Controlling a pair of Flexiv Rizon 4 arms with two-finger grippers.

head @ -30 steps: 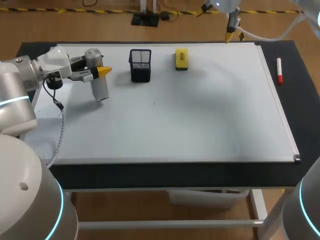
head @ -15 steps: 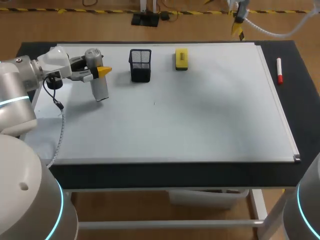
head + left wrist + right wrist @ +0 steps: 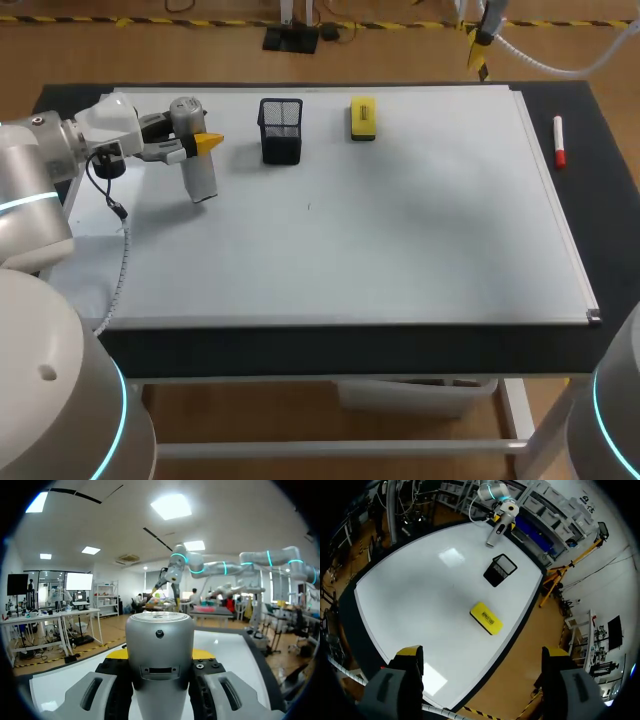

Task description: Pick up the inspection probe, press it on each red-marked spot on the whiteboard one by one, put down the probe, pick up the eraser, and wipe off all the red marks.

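1. Two sets of jaws, one job in hand: the left jaws are clamped on the probe [image 3: 200, 176], which hangs tilted beneath them over the whiteboard [image 3: 400, 240]. Whether its tip touches the board cannot be told.
2. The right jaws stand wide apart and hold nothing, raised well away past the board's far edge. The eraser [image 3: 486, 618] lies on the board ahead of them, roughly midway between the two fingers.
3. No red mark shows on the board from the head view, so the first risk is a press landing on bare surface, or a faint mark being missed altogether.
4. Held askew, the probe could twist or slide in the left jaws when pushed down, since the force would not run along its length.
5. Just beside the left jaws stands the mesh holder [image 3: 281, 130]. A sideways sweep that way could tip it or shove it into the eraser beyond.
6. Behind the left jaws a cable [image 3: 123, 262] trails along the board's edge and could snag as the arm travels.
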